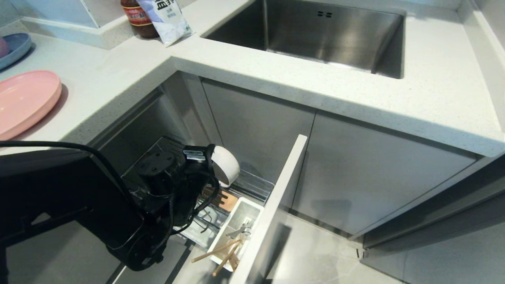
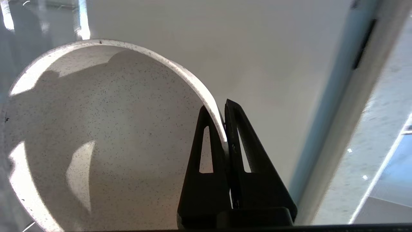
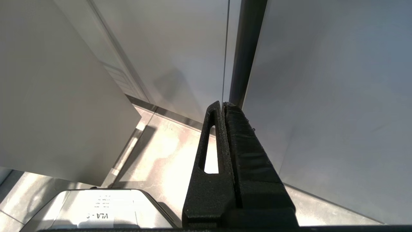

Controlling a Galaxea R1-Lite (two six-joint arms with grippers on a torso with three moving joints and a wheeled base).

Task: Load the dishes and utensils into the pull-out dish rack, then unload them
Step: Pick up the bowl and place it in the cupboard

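Observation:
My left gripper (image 2: 220, 108) is shut on the rim of the off-white speckled bowl (image 2: 96, 138), one finger inside it and one outside. In the head view the bowl (image 1: 225, 165) hangs tilted on its side above the pull-out dish rack (image 1: 252, 185), with the gripper's tips hidden behind the arm. Wooden chopsticks (image 1: 221, 252) and silver cutlery (image 1: 241, 230) stand in the white cutlery box (image 1: 227, 225). The pink plate (image 1: 23, 100) lies on the counter at the left. My right gripper (image 3: 222, 104) is shut on nothing, parked low by the cabinet fronts.
The rack's tall white front panel (image 1: 276, 205) stands to the right of the bowl. A steel sink (image 1: 315, 35) is set into the counter behind. A blue plate (image 1: 15, 47), a jar (image 1: 138, 17) and a white bag (image 1: 167, 19) sit at the back left.

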